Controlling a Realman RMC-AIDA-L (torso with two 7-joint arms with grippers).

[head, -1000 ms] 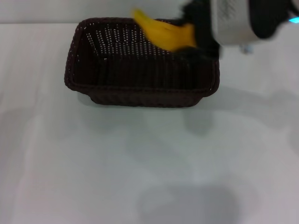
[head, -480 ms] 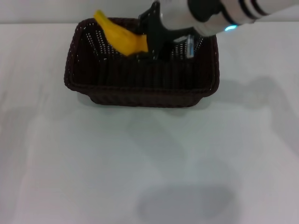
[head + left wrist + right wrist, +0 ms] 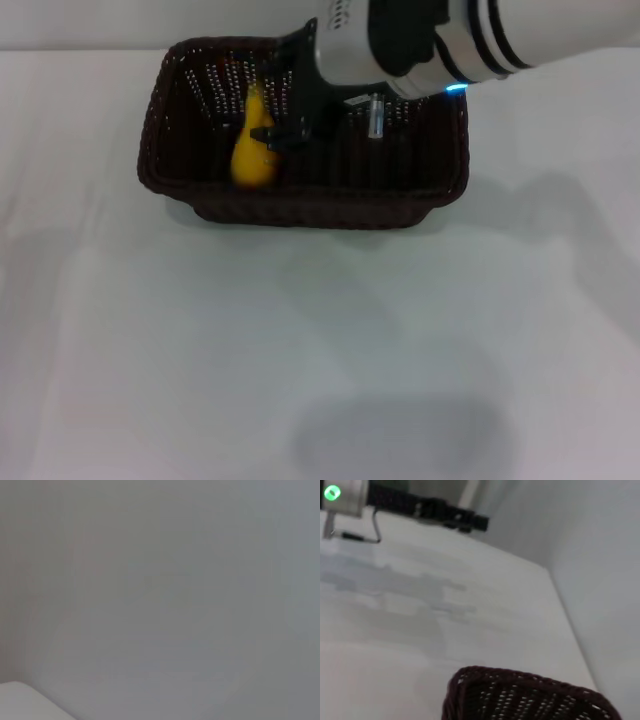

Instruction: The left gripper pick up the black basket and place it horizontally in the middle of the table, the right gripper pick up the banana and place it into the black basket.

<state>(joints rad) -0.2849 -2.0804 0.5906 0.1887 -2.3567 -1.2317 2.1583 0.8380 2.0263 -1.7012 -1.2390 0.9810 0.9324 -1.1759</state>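
Observation:
The black basket lies horizontally on the white table, at the far middle. My right gripper reaches down into it from the right and is opening to let go of the banana. The banana stands nearly upright in the basket's left half, with its lower end near the floor. The basket's rim also shows in the right wrist view. My left gripper is out of the head view. It shows only far off in the right wrist view, parked at the table's edge.
The right arm, white with black bands, crosses above the basket's far right corner. The left wrist view shows only a plain grey surface. A wall borders the table on the side past the basket.
The right gripper has come down and to the left into the basket with the banana. The banana has swung from lying across the far rim to standing nearly upright inside.

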